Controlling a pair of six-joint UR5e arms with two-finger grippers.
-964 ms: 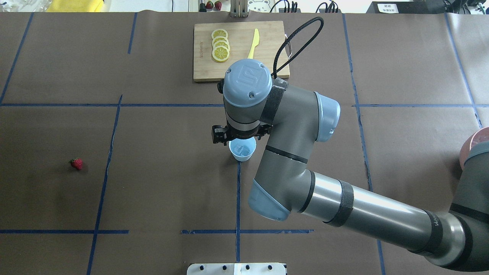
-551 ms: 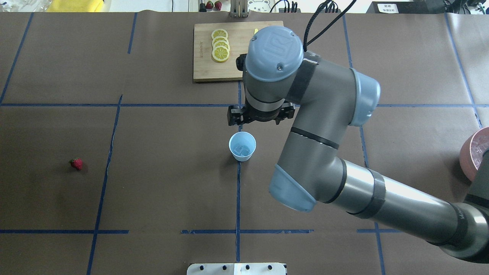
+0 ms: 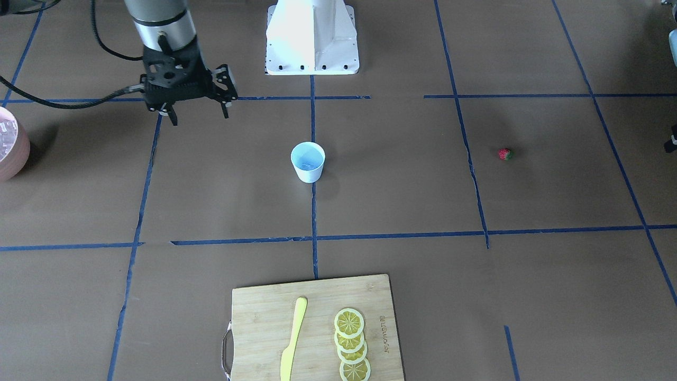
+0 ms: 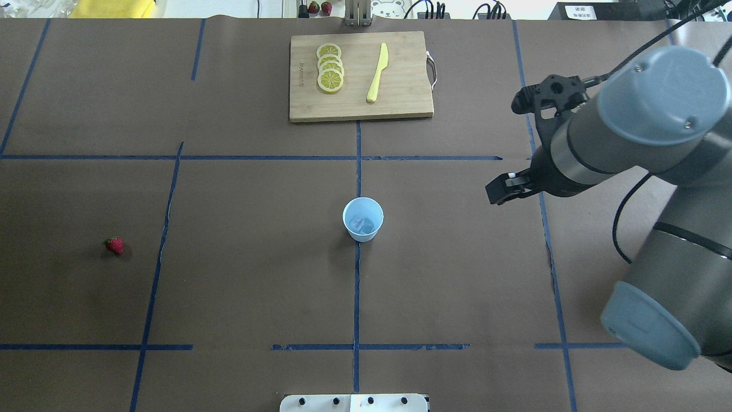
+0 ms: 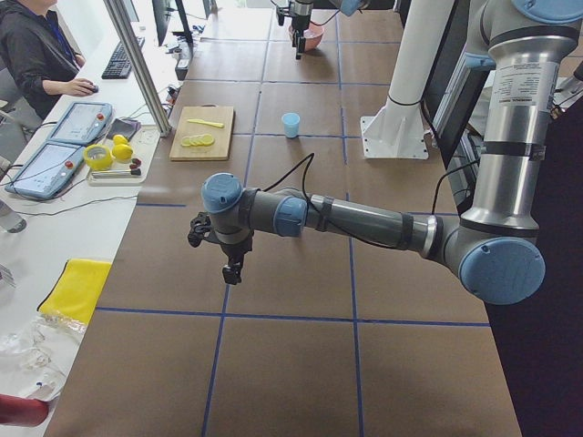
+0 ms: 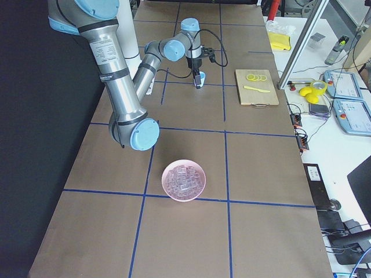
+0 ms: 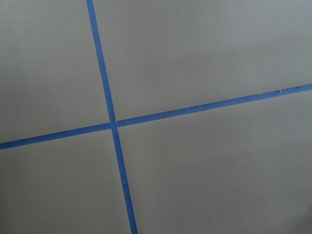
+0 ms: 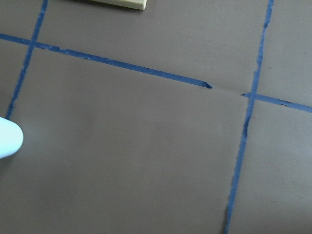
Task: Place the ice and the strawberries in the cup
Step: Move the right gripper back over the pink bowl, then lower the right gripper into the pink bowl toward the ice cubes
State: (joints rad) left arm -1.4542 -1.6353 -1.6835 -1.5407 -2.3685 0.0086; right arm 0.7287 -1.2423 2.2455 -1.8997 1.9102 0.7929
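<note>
Ice (image 4: 363,225) in clear whitish cubes lies inside the small white tapered cup (image 4: 360,236) with a pale blue inside, upright mid-table in the overhead view; the tiny red strawberry (image 4: 115,245) lies on the brown paper-covered table (image 4: 240,274), well apart toward the robot's left. From the front-facing camera, the right gripper (image 3: 199,115) hangs apart from the cup, black fingers spread wide around nothing. In the exterior left view the left gripper (image 5: 215,251) hovers far from the cup; whether its fingers are parted cannot be told.
</note>
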